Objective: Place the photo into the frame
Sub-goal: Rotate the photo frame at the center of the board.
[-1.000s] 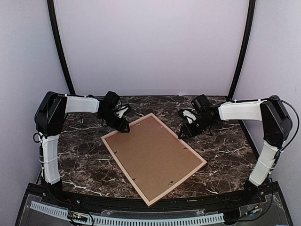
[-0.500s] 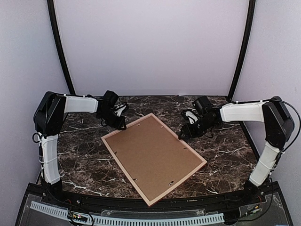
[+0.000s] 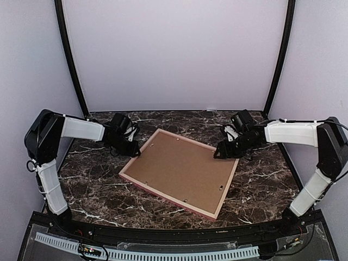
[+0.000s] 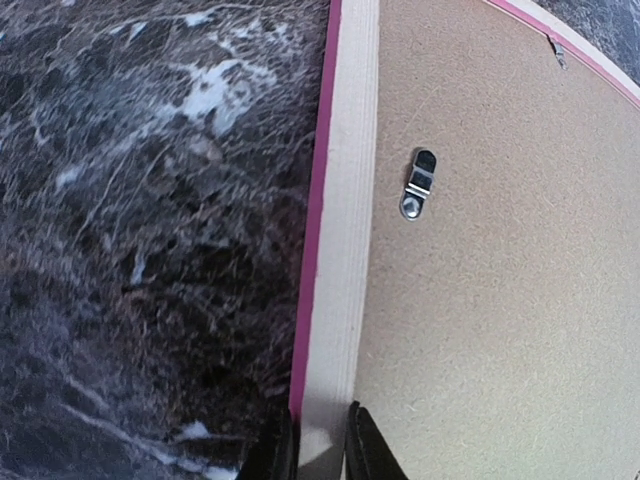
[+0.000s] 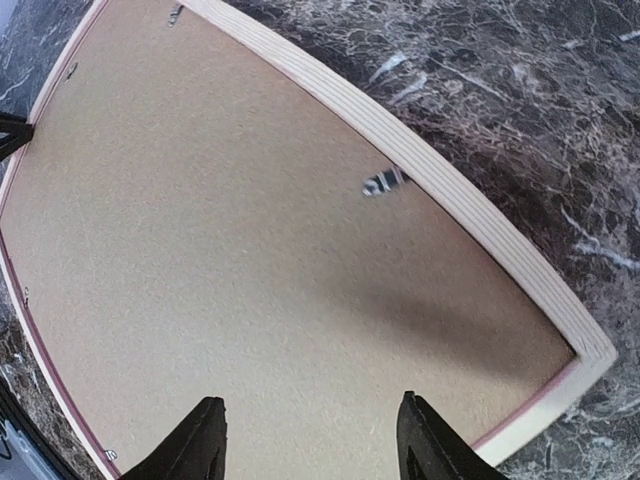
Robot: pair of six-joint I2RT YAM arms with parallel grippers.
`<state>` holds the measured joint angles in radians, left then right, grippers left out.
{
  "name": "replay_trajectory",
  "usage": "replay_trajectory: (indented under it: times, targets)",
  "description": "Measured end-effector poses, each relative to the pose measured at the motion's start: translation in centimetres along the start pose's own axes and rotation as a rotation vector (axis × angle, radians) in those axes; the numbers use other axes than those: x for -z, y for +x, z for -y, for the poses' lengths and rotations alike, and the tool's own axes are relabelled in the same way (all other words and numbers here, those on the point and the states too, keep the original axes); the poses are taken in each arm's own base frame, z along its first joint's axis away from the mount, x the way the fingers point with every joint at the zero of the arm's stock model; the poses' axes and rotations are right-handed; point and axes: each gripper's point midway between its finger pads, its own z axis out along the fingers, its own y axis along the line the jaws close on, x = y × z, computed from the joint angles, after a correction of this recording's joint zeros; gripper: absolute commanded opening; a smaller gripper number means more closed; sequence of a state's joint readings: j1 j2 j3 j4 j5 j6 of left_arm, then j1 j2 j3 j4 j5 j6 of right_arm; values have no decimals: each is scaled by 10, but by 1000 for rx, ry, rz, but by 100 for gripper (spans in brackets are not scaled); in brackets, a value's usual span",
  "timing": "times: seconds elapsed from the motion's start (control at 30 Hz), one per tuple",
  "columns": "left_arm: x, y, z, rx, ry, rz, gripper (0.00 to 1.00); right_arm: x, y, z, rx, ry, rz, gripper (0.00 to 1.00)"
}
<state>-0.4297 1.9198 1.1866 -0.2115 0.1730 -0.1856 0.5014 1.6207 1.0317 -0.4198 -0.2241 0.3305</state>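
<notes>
The frame (image 3: 176,200) lies back up on the marble table, its pale wood rail (image 4: 340,230) edged in pink, with a brown backing board (image 3: 182,166) filling it. My left gripper (image 4: 318,425) is shut on the rail about midway along the frame's left side. My right gripper (image 5: 312,405) hovers open over the backing board (image 5: 250,250) near the frame's far right corner (image 3: 217,155), with nothing between its fingers. The photo is hidden from every view.
Small metal turn clips (image 4: 418,183) (image 5: 383,182) sit along the inside of the rail. Dark marble table (image 3: 261,185) surrounds the frame. Black uprights and pale walls close in the back and sides.
The left gripper has closed on the frame's rail. The frame has swung counter-clockwise on the table, and both arms moved with it.
</notes>
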Motion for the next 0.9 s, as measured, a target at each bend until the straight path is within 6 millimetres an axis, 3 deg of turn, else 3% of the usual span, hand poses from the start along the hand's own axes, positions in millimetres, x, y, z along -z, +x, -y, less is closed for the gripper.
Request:
replay_trajectory:
  times: [0.4, 0.67, 0.9]
  targets:
    - [35, 63, -9, 185, -13, 26, 19, 26, 21, 24, -111, 122, 45, 67]
    - [45, 89, 1, 252, -8, 22, 23, 11, 54, 36, -192, 129, -1, 66]
    - [46, 115, 31, 253, 22, -17, 30, -1, 74, 43, -231, 132, -34, 54]
